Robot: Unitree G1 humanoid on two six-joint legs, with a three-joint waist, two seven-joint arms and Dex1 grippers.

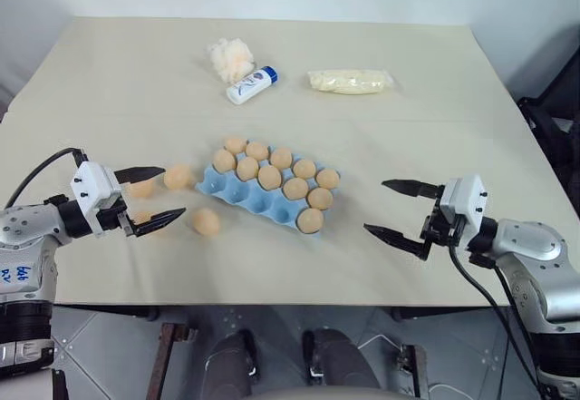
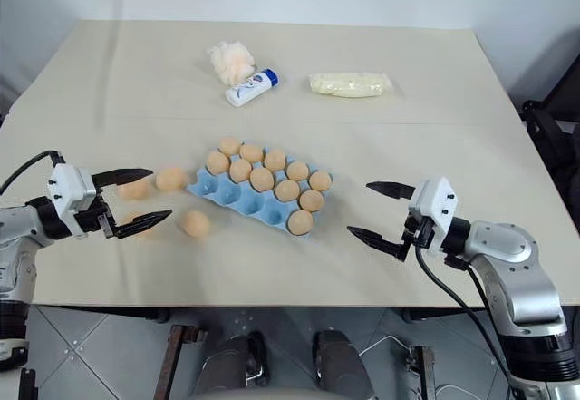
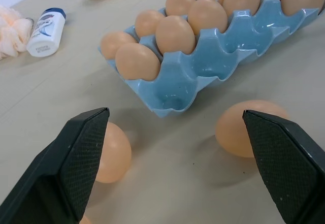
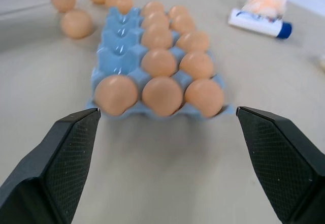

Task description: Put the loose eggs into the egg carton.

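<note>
The light blue egg carton lies at the table's middle with several tan eggs in its back two rows and one at the right end of its front row. Loose eggs lie to its left: one beside the carton's left end, one nearer the front edge, and two more partly hidden by my left gripper's fingers. My left gripper hovers open over those eggs, holding nothing. My right gripper stands open right of the carton, pointing at it, with nothing between its fingers.
At the back stand a fluffy cream puff, a white tube with a blue cap and a pale yellow packet. The table's front edge runs just below both grippers. A dark object sits off the right side.
</note>
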